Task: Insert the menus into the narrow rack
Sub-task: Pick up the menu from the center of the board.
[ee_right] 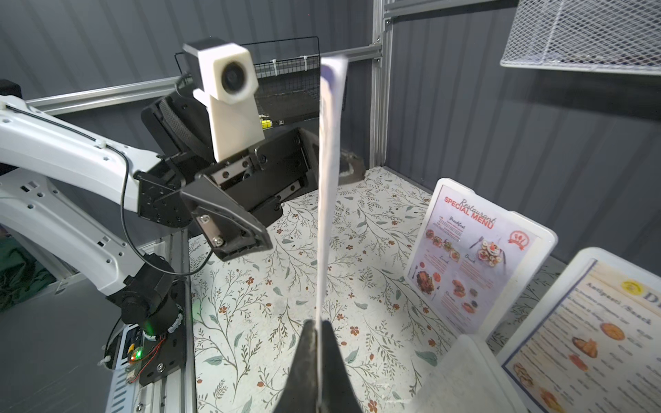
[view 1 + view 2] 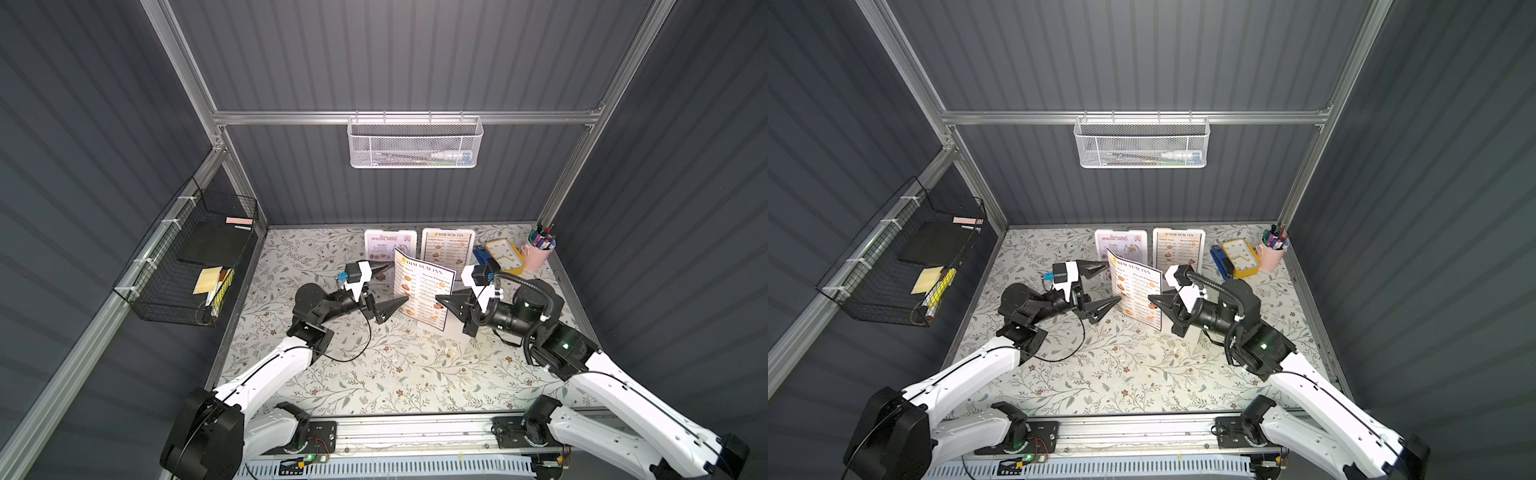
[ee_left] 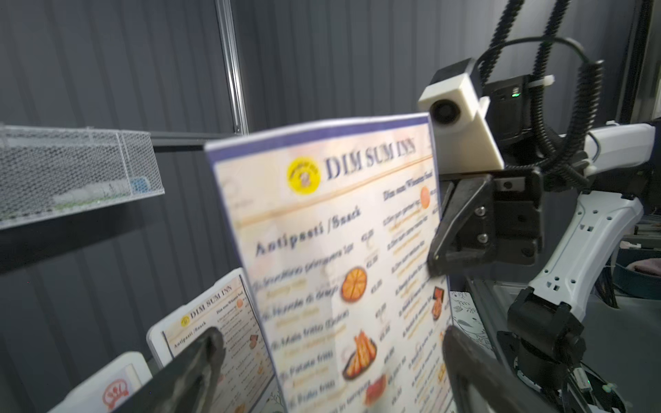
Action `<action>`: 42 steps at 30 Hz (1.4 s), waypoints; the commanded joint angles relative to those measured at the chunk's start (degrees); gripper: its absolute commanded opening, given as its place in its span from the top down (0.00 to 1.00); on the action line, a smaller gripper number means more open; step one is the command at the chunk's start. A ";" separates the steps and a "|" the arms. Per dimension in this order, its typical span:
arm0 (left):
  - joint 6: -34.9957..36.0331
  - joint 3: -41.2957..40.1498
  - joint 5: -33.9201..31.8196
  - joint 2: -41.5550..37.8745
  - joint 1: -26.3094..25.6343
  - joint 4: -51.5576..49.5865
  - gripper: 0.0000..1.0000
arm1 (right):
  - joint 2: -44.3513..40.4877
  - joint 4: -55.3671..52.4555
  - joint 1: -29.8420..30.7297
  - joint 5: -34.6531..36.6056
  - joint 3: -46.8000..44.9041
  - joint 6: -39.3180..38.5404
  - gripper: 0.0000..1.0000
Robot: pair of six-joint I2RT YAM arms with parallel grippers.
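Note:
A "DIM SUM INN" menu (image 2: 424, 291) (image 2: 1136, 291) stands upright above mid-table, edge-on in the right wrist view (image 1: 327, 178). My right gripper (image 2: 438, 298) (image 1: 317, 323) is shut on its right edge. My left gripper (image 2: 397, 282) (image 3: 332, 338) is open, one finger on each side of the sheet's left part, not touching it. At the back, a lavender menu (image 2: 388, 245) (image 1: 468, 257) and another "DIM SUM INN" menu (image 2: 446, 247) (image 3: 214, 321) lean on white holders. The narrow white mesh rack (image 2: 415, 141) (image 2: 1142, 143) hangs on the rear rail.
A black wire basket (image 2: 187, 266) with notes hangs on the left wall. A yellow clock (image 2: 505, 253), a blue object (image 2: 480, 253) and a pink pen cup (image 2: 538, 249) sit at the back right. A blank white holder (image 1: 461, 375) lies under my right arm.

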 commanded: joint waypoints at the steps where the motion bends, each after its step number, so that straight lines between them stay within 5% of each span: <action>1: 4.37 2.87 3.74 -0.20 -0.34 0.41 0.03 | 1.41 -0.26 -0.68 -7.09 2.41 -3.98 1.00; 17: 7.58 3.69 4.57 2.82 -0.34 0.72 0.16 | 1.35 3.02 -1.87 -8.75 2.08 -7.65 1.00; 26: 6.70 2.78 4.87 0.87 -0.34 1.27 0.57 | 4.84 3.63 -4.88 -3.39 4.35 -3.89 1.00; 33: 6.57 3.83 4.41 2.11 -0.34 0.70 0.67 | 3.38 6.62 -8.27 -2.77 2.40 -0.38 1.00; 42: 6.65 7.77 6.58 7.65 -0.32 1.00 0.65 | 2.21 13.73 -11.66 -7.91 -1.32 6.13 1.00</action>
